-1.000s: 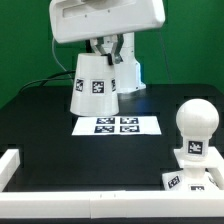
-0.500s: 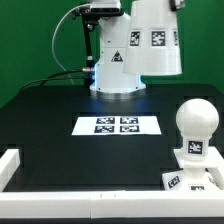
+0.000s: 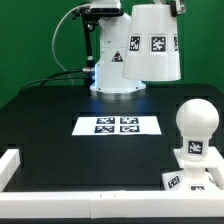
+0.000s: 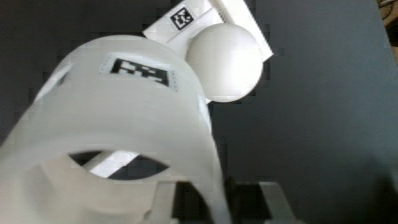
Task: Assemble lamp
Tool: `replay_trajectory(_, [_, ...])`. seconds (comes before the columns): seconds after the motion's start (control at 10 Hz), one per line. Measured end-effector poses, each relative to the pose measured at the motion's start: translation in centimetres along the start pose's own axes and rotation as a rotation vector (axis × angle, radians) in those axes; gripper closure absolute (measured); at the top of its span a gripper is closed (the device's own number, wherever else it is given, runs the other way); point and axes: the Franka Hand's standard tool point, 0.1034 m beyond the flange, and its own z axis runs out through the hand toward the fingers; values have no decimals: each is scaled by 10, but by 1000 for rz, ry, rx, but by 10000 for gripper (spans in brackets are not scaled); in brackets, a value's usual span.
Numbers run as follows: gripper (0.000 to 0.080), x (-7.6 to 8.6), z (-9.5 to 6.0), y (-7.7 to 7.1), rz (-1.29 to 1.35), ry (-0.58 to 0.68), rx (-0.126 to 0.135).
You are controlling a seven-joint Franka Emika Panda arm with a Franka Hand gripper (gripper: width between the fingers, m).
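Carrying the shade (image 3: 152,42) high over the worktop (image 3: 60,110) toward the bulb (image 3: 195,118) on its base (image 3: 193,152).

Near the exterior view's right edge, the bulb sits on the tagged base against the white rim (image 3: 20,165) — the target, I judge. The marker board (image 3: 117,125) lies flat mid-worktop, well below the travel path, so nothing blocks it. Farther back the shade hangs tilted in the air; the wrist view shows it large, the bulb beyond — the fingers (image 4: 222,200) look clamped on its wall, though the contact is blurred. To do it well: level the shade, centre over the bulb, lower straight.
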Motion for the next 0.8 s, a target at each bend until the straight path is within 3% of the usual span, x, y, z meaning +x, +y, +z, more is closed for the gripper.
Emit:
replay_trajectory(0.1, [758, 0, 1, -3, 1, 1, 0])
replay_trajectory(0.5, [758, 5, 5, -43, -11, 23, 10])
replay_trajectory(0.8, [758, 4, 25, -47, -12, 36, -6])
